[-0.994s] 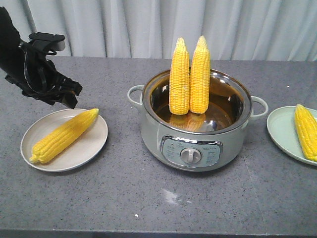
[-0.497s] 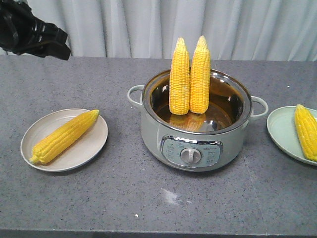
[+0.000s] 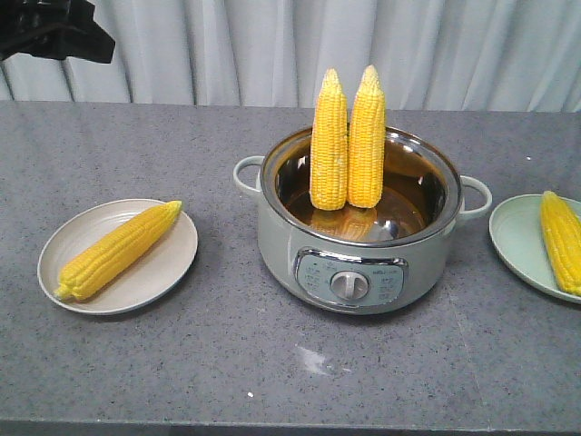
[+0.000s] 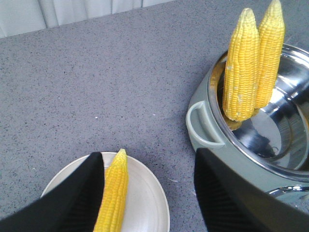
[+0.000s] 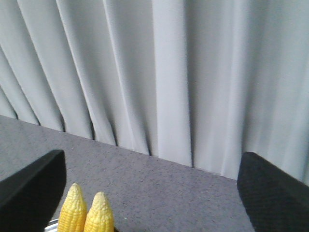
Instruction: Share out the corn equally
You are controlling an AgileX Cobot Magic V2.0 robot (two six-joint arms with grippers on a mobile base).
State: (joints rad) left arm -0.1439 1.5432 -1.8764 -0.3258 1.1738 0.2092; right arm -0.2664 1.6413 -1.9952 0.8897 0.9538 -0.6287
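4 cobs of corn are set out on the grey table (image 3: 227, 363). 2 stand upright in the pot (image 3: 281, 254) at its middle, side by side and touching, with their pale tips well above the rim: the left pot cob (image 3: 329, 145) and the slightly higher right pot cob (image 3: 367, 136). The pot has a handle at each side and a dial (image 3: 349, 286) on its front panel. On the robot's left, a beige plate (image 3: 172, 263) holds the beige-plate cob (image 3: 118, 252), which lies slantwise with its tip toward the pot. On the right, a green plate (image 3: 513, 236), cut by the edge of the front view, holds the green-plate cob (image 3: 561, 241), its tip pointing to the back of the table. The left arm (image 3: 50, 27) is up in the top corner of the front view, well apart from the beige plate. Its wrist view shows the left claw (image 4: 148, 159) gaping, 2 black fingers (image 4: 72, 203) spread with nothing gripped, looking down on the beige plate and the pot's near handle. The right claw (image 5: 152, 159) is likewise spread wide and empty. Its fingers (image 5: 275, 193) frame the grey curtain (image 5: 169, 72), and the tips of the 2 pot cobs show at the bottom edge of its view.
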